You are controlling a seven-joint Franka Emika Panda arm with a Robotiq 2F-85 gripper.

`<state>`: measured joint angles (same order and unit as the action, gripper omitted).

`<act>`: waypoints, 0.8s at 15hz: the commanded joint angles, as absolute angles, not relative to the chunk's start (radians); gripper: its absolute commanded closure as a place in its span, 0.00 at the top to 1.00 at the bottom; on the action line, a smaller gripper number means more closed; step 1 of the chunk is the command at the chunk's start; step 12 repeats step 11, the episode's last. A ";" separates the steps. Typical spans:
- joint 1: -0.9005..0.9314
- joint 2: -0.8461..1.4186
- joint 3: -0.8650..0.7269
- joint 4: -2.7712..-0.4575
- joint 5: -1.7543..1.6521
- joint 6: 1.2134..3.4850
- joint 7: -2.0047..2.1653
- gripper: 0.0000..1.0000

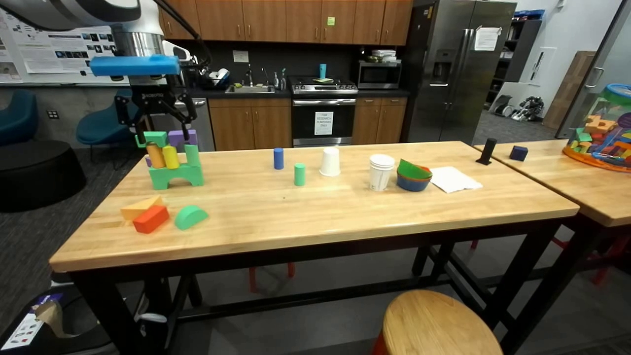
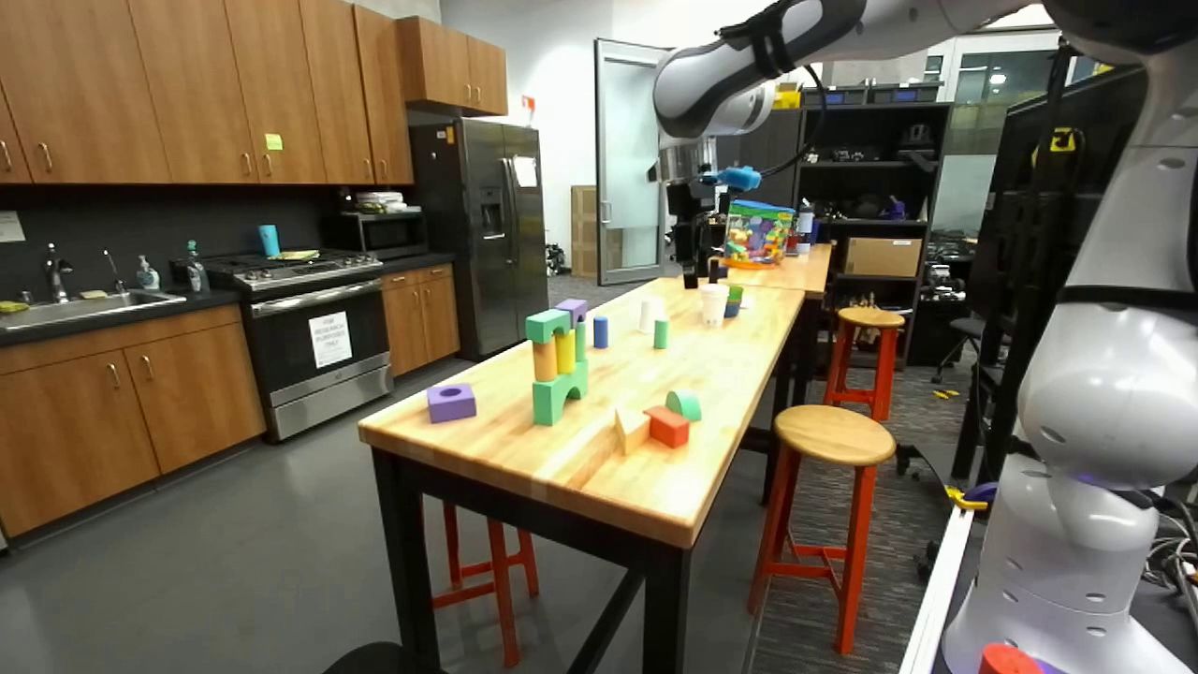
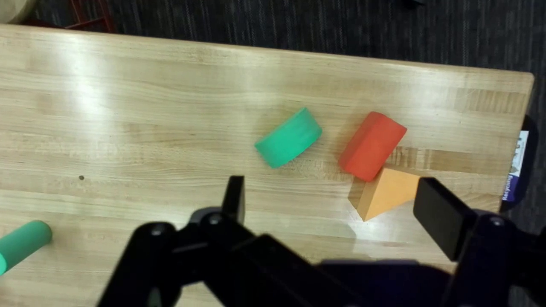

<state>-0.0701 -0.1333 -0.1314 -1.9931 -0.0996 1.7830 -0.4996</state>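
Note:
My gripper (image 1: 164, 135) stands open with nothing between its fingers, raised above the table in both exterior views. In the wrist view, an orange wedge (image 3: 390, 192) on the tabletop shows between the fingers, partly behind one fingertip. A red block (image 3: 373, 147) lies against or very close to the wedge, and a green half-round (image 3: 290, 138) rests beside them. A small block structure stands at the table's end: a green arch (image 2: 562, 393) below, an orange cylinder (image 2: 545, 359), yellow cylinder (image 1: 171, 157) and green block (image 1: 192, 155) upright on it, with green (image 2: 547, 325) and purple (image 1: 182, 137) pieces on top.
A purple block with a hole (image 2: 451, 402) lies near the table edge. Farther along are a blue cylinder (image 1: 278, 158), a green cylinder (image 1: 299, 174), a white cup (image 1: 330, 161), stacked paper cups (image 1: 379, 172), bowls (image 1: 413, 183) and white paper (image 1: 453, 178). Stools (image 2: 835, 434) stand alongside.

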 commanded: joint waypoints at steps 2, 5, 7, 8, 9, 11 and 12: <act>-0.059 -0.160 -0.138 -2.023 0.086 1.859 -0.552 1.00; -0.056 -0.165 -0.130 -2.038 0.129 1.906 -0.585 1.00; -0.060 -0.135 -0.127 -2.006 0.103 1.877 -0.565 1.00; -0.059 -0.135 -0.125 -2.009 0.096 1.878 -0.572 1.00; -0.058 -0.135 -0.124 -2.010 0.094 1.878 -0.578 1.00; -0.058 -0.136 -0.123 -2.013 0.092 1.880 -0.581 1.00; -0.058 -0.136 -0.123 -2.013 0.092 1.880 -0.581 1.00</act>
